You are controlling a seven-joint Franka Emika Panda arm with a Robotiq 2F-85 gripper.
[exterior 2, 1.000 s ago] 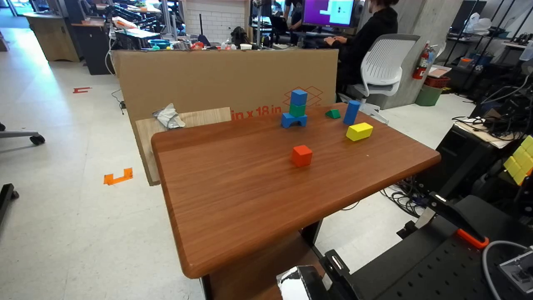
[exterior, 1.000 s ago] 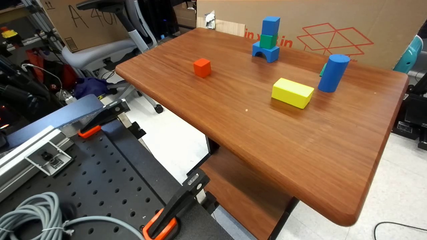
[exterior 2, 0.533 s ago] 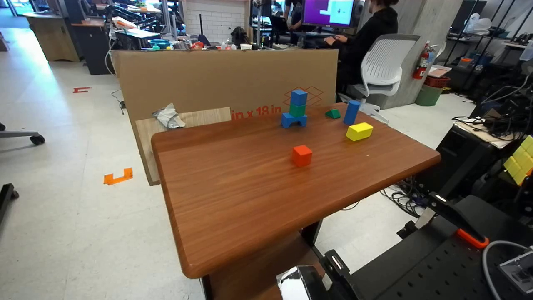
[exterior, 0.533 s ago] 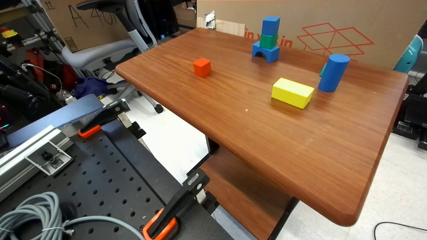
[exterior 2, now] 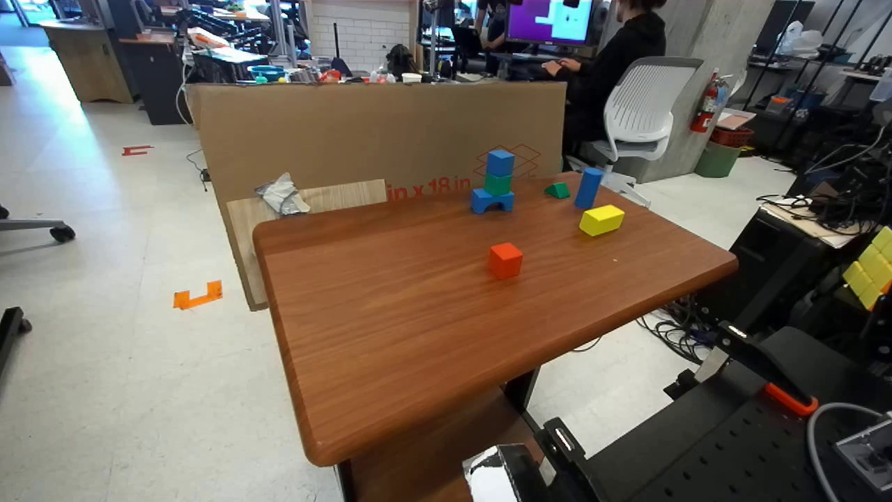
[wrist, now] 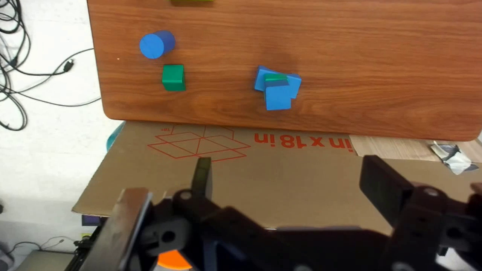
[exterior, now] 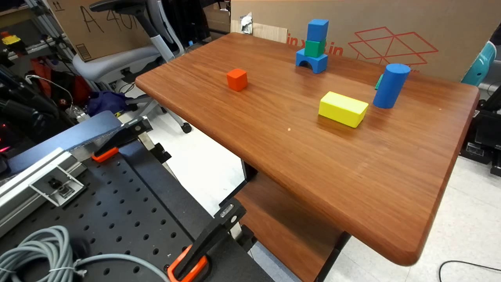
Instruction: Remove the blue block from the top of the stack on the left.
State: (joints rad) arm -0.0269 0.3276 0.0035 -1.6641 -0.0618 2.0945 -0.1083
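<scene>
In an exterior view, the blue block (exterior: 317, 30) was shown atop the 3-block stack (exterior: 314, 49). In an exterior view, a red cube (exterior 2: 505, 261) was seen on the desk (exterior 2: 390, 314). In the wrist view, the fingers (wrist: 383, 187) were spread.

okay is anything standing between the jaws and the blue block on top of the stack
Nothing visible does. The wrist view shows the jaws open and the blue block uncovered. In both exterior views it tops the stack, with nothing on it. The cardboard beyond the jaws stands past the table and hides none of the block.
</scene>
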